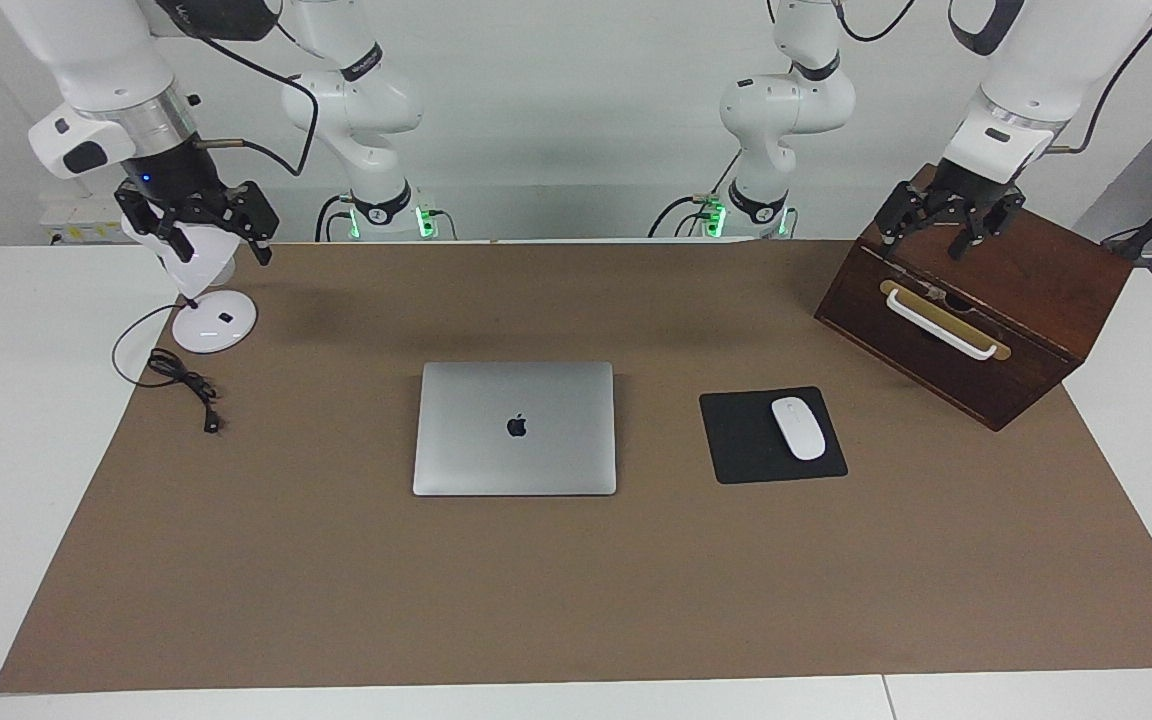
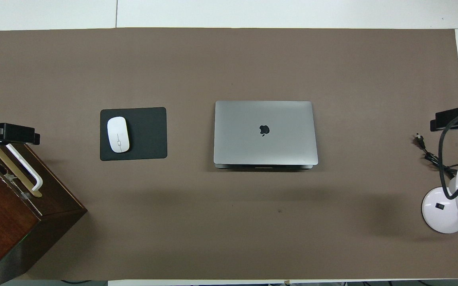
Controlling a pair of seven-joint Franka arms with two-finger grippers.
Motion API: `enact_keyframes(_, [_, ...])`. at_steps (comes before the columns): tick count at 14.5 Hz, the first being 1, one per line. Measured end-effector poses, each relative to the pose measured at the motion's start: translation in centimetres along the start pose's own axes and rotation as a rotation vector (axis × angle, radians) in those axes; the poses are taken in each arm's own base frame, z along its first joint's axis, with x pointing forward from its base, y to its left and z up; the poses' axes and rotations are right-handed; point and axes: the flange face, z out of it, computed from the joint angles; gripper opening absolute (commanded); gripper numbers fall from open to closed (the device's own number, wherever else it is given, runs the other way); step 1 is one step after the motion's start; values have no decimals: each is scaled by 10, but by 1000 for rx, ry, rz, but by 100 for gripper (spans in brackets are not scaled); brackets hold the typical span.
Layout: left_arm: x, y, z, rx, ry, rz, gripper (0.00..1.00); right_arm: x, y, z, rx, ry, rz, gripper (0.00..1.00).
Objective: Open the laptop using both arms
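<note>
Laptop (image 1: 514,428) shut, flat at mid-frame in the facing view. Neither arm has started on it.

Left gripper (image 1: 948,226) hangs at upper right of the facing view over the wooden box (image 1: 1026,330), fingers spread, holding nothing. Right gripper (image 1: 198,222) hangs at upper left over the lamp (image 1: 208,300); looks spread and empty too. Both are well apart from the laptop. My read: this is the pre-approach step. Next move calls for one gripper to pin the base while the other gets a fingertip under the lid's front lip, the edge nearer the robots where the notch shows in the overhead view. That seam is thin, so it needs a low, square approach. Surface is a brown mat (image 1: 336,560) on a white table (image 1: 16,450). The mouse (image 1: 798,428) sits on its pad (image 1: 751,450) near the laptop, with the lamp cord (image 1: 181,380) at left. The wall at top of frame is plain white.
</note>
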Motion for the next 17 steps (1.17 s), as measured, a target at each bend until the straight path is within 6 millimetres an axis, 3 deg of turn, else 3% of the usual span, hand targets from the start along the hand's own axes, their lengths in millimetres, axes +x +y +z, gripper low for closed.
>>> enact_keyframes(9, [0,-1,0,0,0,-1,100,-1,0,2,0,-6,1,100])
enact_keyframes(17, [0,1,0,0,1,2,100,4,13,9,0,38,-13,100])
